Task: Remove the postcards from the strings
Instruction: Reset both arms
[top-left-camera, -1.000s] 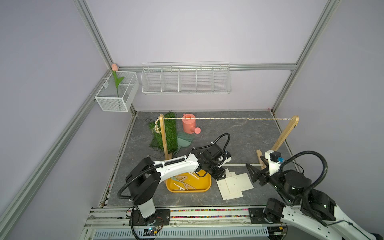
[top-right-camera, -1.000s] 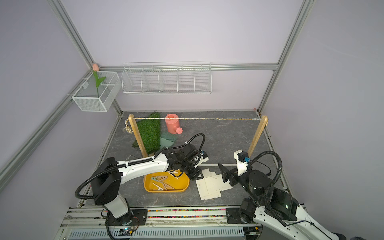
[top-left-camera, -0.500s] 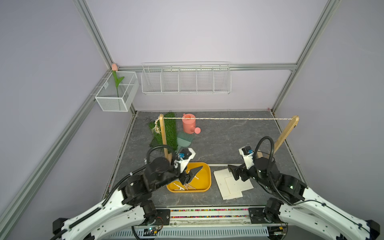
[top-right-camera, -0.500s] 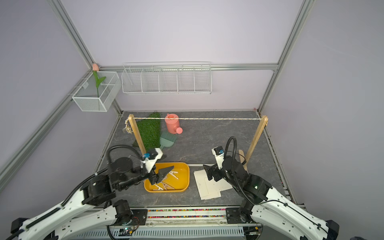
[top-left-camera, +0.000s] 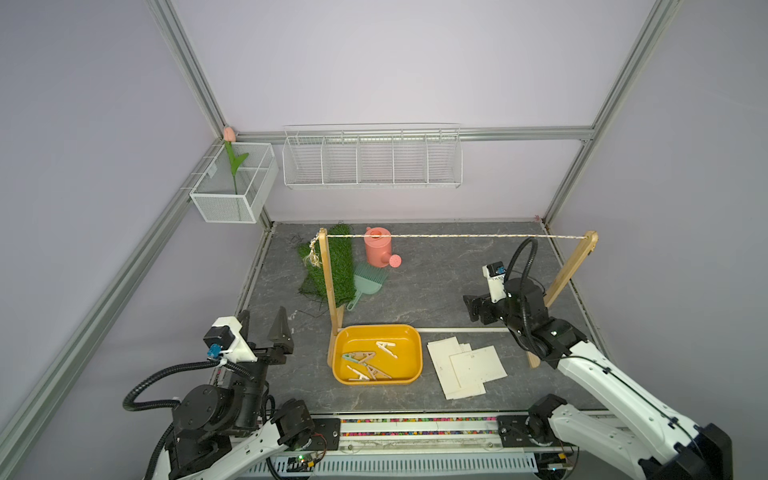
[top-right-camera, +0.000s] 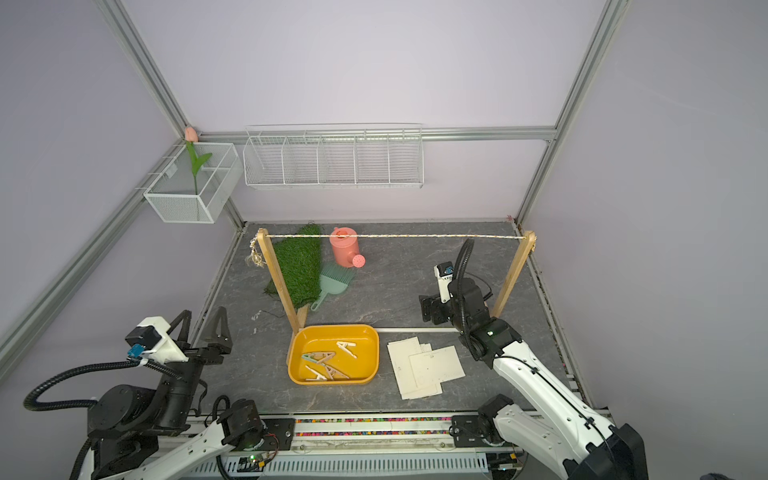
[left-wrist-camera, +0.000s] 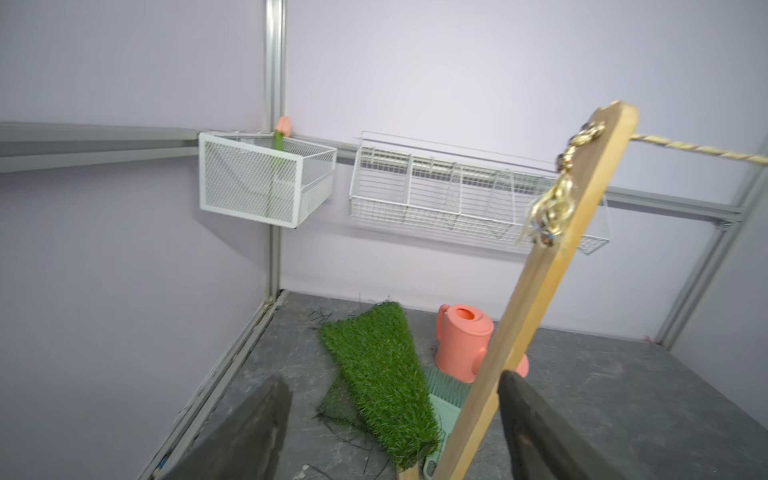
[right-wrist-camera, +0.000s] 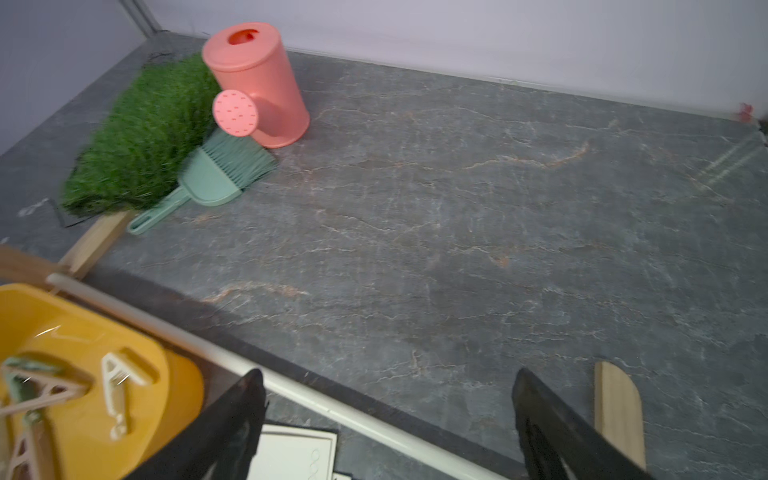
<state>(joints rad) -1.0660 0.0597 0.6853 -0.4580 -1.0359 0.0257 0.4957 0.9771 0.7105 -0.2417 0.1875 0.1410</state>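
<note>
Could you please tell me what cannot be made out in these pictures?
- Postcards: overlapping in both top views, count unclear; print too small to read.
- Right wrist view: postcards cut off by the bottom edge and partly behind a right gripper finger.
- Clothespins in the tray: tangled, count unclear; blurred in the right wrist view.
- String: cut off by the left wrist view's edge.

The postcards (top-left-camera: 473, 365) lie right of the tray (top-left-camera: 409, 357), before the strings (top-left-camera: 457, 236)

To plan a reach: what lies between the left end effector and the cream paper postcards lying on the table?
The rounded yellow plastic tray holding pastel clothespins lies there, beside the postcards; both top views show it.
</note>
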